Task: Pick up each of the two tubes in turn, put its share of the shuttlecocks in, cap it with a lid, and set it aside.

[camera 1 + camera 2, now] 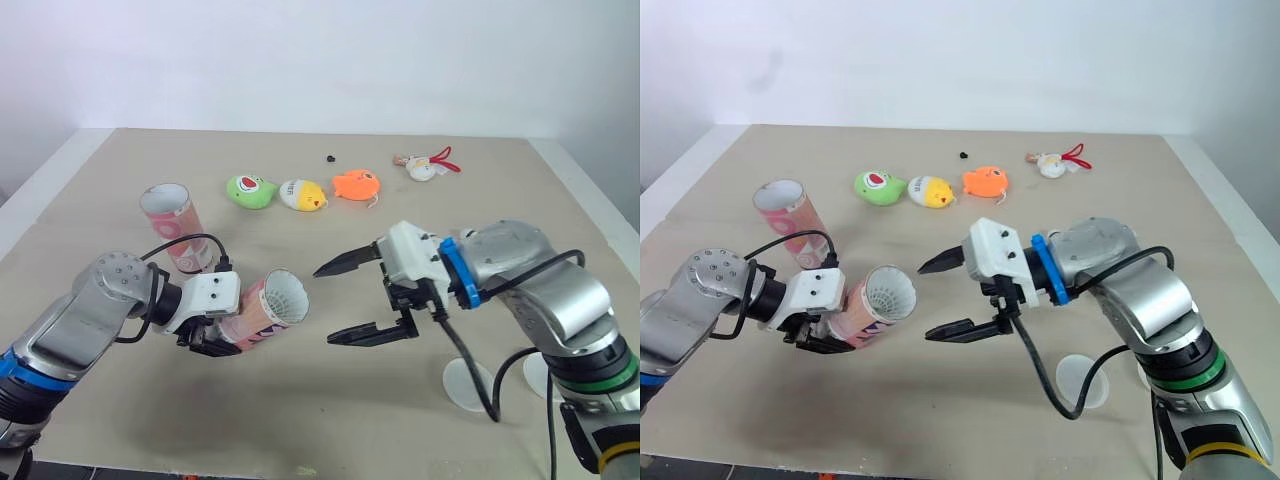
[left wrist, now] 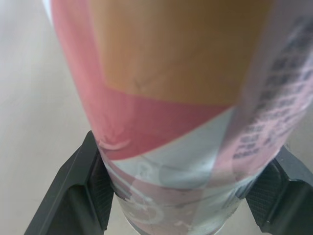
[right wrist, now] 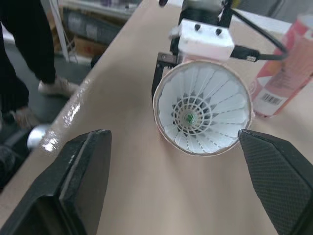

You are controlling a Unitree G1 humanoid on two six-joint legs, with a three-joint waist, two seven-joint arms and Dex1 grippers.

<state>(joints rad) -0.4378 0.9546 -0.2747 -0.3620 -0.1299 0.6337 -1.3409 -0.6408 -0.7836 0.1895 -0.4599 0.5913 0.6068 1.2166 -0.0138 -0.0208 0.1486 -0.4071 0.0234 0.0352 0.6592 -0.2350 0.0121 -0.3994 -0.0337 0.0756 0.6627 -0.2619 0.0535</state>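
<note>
White lid [image 1: 458, 385] nearest, left tool [image 1: 222, 335] pinching tube [image 1: 262, 308] holding shuttlecock [image 3: 203, 110], right tool [image 1: 325, 305] spread

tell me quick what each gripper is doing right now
left gripper: shut on the tilted tube, a shuttlecock in its mouth
right gripper: open, holding nothing

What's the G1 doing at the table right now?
The left gripper is clamped on a pink tube, holding it tilted with its open mouth toward the right gripper. One white shuttlecock sits inside it. The right gripper is open and empty just in front of that mouth. A second tube stands upright behind. Four colourful toys lie along the far side of the table, and two white lids lie near the right arm. Nothing is capped yet.
</note>
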